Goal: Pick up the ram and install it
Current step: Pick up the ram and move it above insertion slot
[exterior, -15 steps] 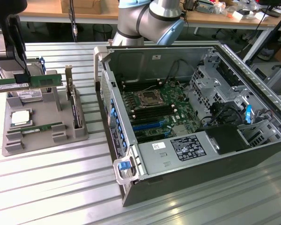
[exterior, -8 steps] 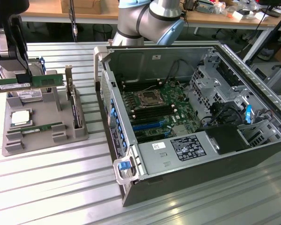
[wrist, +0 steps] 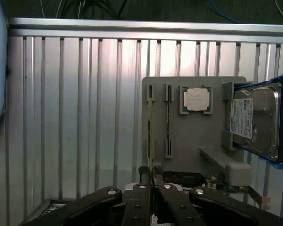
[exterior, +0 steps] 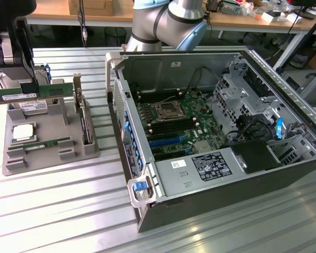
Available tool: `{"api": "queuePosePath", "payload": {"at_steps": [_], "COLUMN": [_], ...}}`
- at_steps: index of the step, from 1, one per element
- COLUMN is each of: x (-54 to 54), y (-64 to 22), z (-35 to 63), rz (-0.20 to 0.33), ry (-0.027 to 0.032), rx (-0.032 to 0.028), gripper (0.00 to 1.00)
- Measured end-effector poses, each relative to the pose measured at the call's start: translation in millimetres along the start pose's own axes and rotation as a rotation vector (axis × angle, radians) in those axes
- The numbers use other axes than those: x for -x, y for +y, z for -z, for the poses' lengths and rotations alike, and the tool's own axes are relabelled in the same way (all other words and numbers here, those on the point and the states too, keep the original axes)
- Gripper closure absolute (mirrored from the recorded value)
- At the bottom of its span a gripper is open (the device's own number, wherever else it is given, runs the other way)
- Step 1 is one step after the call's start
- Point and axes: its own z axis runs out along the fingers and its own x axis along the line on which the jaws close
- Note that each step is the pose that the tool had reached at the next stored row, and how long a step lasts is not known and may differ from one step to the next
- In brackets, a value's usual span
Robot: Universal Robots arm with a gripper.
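While the ribbed aluminium tabletop [exterior: 58, 211] carries everything, the biggest thing on it is the open grey metal computer case [exterior: 226, 200], lying on its side across the 3 o'clock half of the exterior view. The silver-and-blue robot arm [exterior: 168, 21] reaches in from 12 o'clock behind it. Inside the case sits the green motherboard [exterior: 203, 126], with rows of black memory slots [exterior: 166, 126] flanking the square processor socket. At 9 o'clock a flat grey plastic parts tray [exterior: 47, 158] holds a silver hard drive [exterior: 34, 108], an upright dark expansion card with a metal bracket [exterior: 85, 124], a second green memory stick [exterior: 47, 143] standing on edge, and a square silver processor chip [exterior: 22, 132]. Above that tray's far edge, at about 10 o'clock, hangs the long, narrow green ram stick [exterior: 47, 94] with its white label, apart from the tray. The black tool [exterior: 29, 87] is closed almost fully, pinching the ram stick by its upper edge. In the wrist view the tool's fingers [wrist: 141, 202] sit drawn together over the tray. The ram stick's long axis runs from 9 to 3 o'clock in the exterior view, roughly parallel to the memory slots. Those slots lie well apart from the tool, toward 3 o'clock and a little lower in that view.
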Motion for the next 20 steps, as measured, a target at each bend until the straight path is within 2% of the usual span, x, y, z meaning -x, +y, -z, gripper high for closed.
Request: {"api": "queuePosePath", "payload": {"at_steps": [20], "x": [-0.1], "y": [-8.3], "z": [0.0], "rz": [0.000], "ry": [0.0037], "rx": [0.0002], "gripper": [0.88]}}
